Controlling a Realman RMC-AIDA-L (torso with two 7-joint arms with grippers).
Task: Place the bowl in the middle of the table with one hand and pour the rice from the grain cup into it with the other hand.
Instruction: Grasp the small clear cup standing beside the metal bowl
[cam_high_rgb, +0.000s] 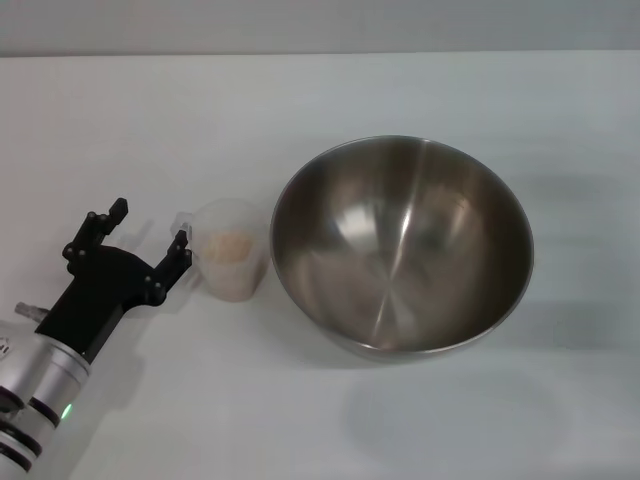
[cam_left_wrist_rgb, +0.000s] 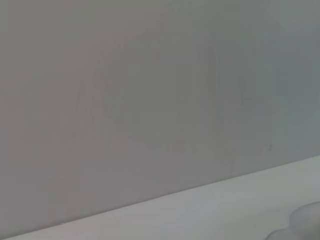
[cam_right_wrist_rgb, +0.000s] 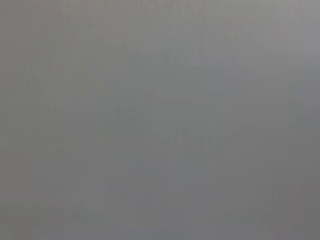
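Note:
The large steel bowl (cam_high_rgb: 402, 245) rests on the white table (cam_high_rgb: 320, 90), slightly right of centre, and is empty inside. Just left of it, touching or nearly touching its rim, stands the small clear grain cup (cam_high_rgb: 231, 262) with pale rice (cam_high_rgb: 232, 246) in it. My left gripper (cam_high_rgb: 150, 228) is open at the left, its nearer fingertip (cam_high_rgb: 181, 243) right beside the cup's handle and its other fingertip further left. Nothing is held between the fingers. The right gripper is out of view. In the left wrist view only a sliver of the cup (cam_left_wrist_rgb: 300, 226) shows.
White tabletop stretches all around the bowl and cup. The table's far edge (cam_high_rgb: 320, 53) meets a grey wall. The right wrist view shows only plain grey.

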